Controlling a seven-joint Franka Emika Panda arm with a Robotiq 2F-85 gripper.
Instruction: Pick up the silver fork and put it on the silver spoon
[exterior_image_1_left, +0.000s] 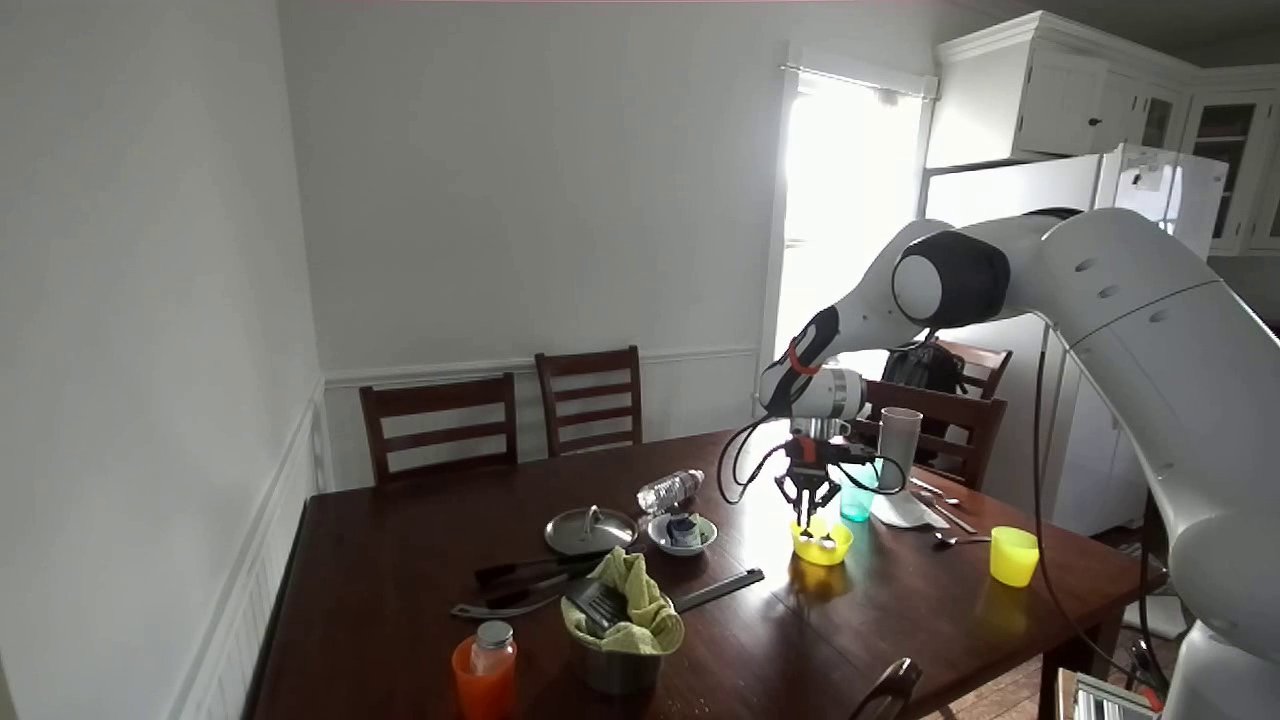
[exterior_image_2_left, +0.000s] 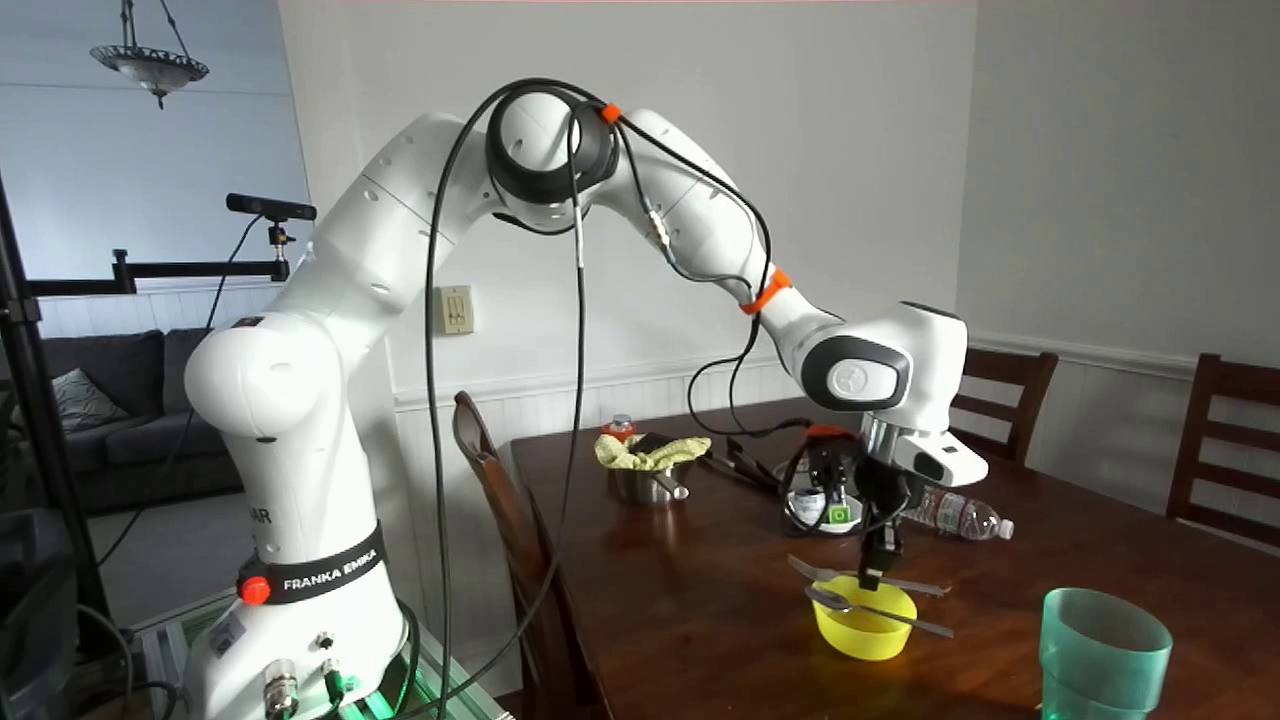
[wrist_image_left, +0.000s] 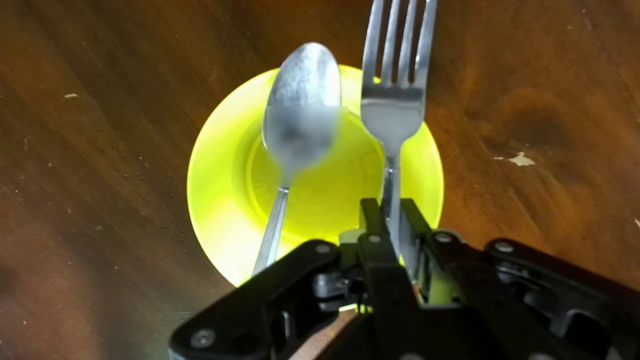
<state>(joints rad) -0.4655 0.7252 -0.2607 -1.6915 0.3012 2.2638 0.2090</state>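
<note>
The silver fork before you is of shiny metal, with four long tines, a smooth rounded shoulder and then a thin neck, which goes into a narrow handle. At the root of the tines you can see a darker reflection. In the wrist view its head crosses the far right rim of the yellow bowl, and the tines stretch past this rim, over the desk. Whether the fork rests on the rim or hangs a little above it, you cannot know from here.

To the left of the fork, and apart from it, the silver spoon lies across the same bowl. Its head is at the far rim, and a part of it is blurred. In an exterior view you see the fork on the far side and the spoon on the near side; the heads of both are at left, the handles at right.

Your gripper points down above the bowl. Its jaws are closed upon the handle of the fork: only a narrow gap stays between the tips, and the handle fills it. How strongly they press is not visible. The handle of the spoon passes to the left of the jaws, and its lower end is hidden behind the linkage.

In an exterior view a green cup stands on the desk, near and to the right of the bowl.
</note>
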